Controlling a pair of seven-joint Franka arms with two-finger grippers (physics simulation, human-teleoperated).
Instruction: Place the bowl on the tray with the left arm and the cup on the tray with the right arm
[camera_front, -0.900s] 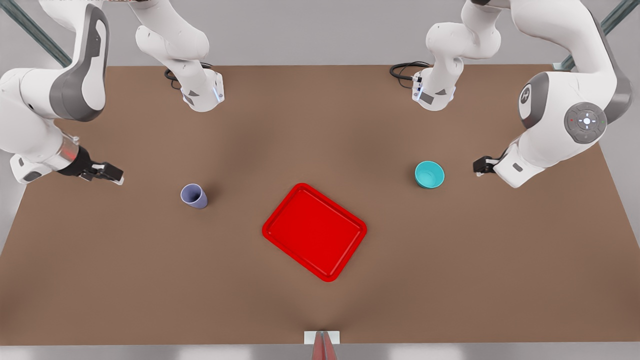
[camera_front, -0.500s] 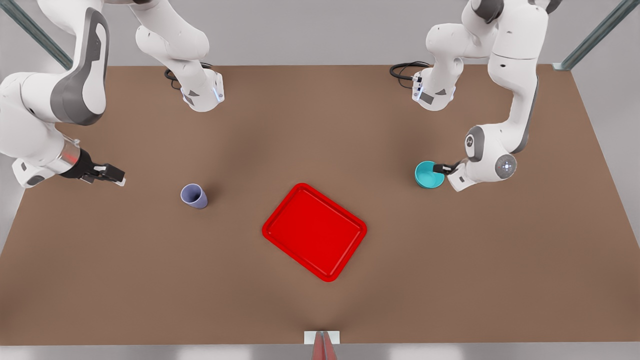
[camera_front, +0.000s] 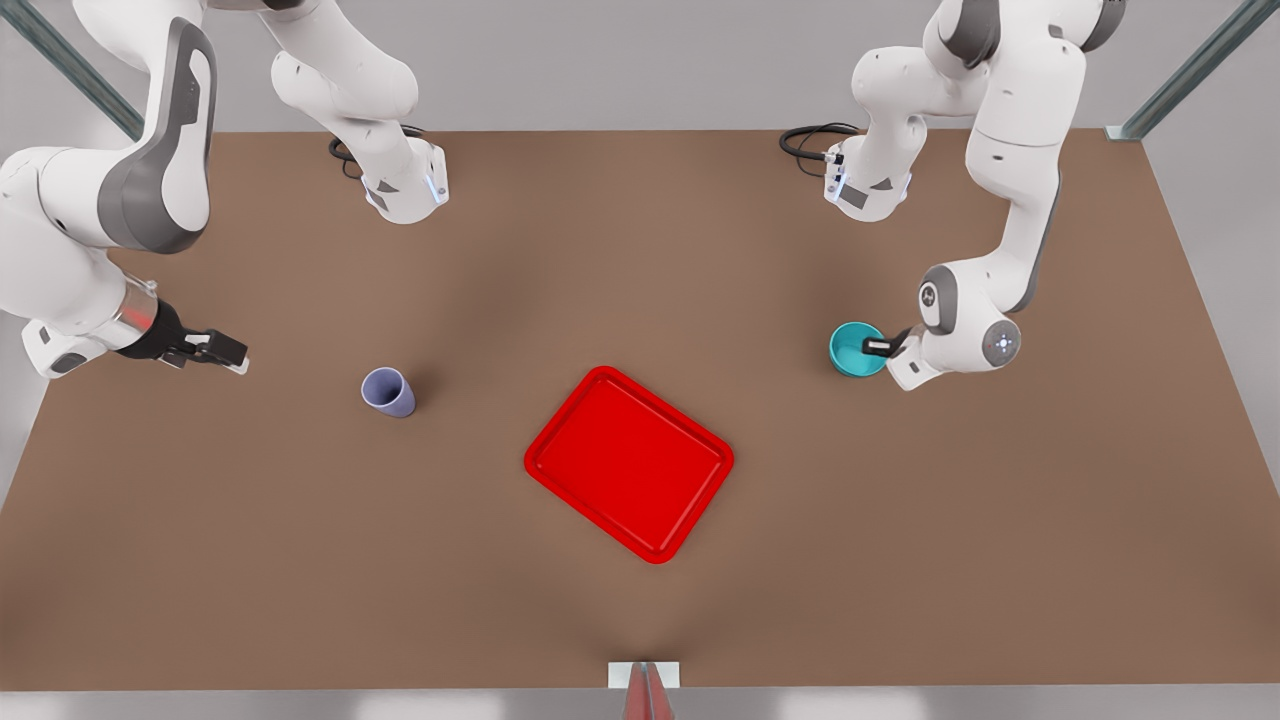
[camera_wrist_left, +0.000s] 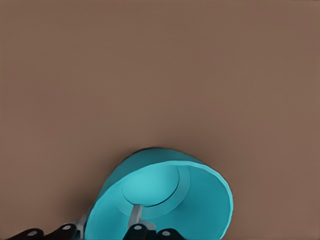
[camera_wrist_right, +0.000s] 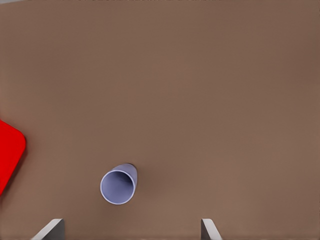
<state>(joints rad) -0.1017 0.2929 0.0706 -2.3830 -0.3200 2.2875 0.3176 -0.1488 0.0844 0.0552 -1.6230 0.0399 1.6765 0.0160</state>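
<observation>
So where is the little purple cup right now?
The cup stands upright on the table, toward the front view's left, between the right gripper and the tray, touching neither.

Simulated robot lab: bare brown table (camera_front: 640, 260), grey backdrop, metal struts (camera_front: 1190, 70).

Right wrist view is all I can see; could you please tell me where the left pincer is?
Observer: The left pincer is at the rim of the bowl, on the side facing away from the tray.
Operator: Thank you; is the bowl on the tray yet?
Observer: No, it stands on the table, apart from the tray, toward the front view's right.
Operator: And where does my right pincer sit relative to the cup?
Observer: The right pincer hangs apart from the cup, on its side away from the tray.
</observation>
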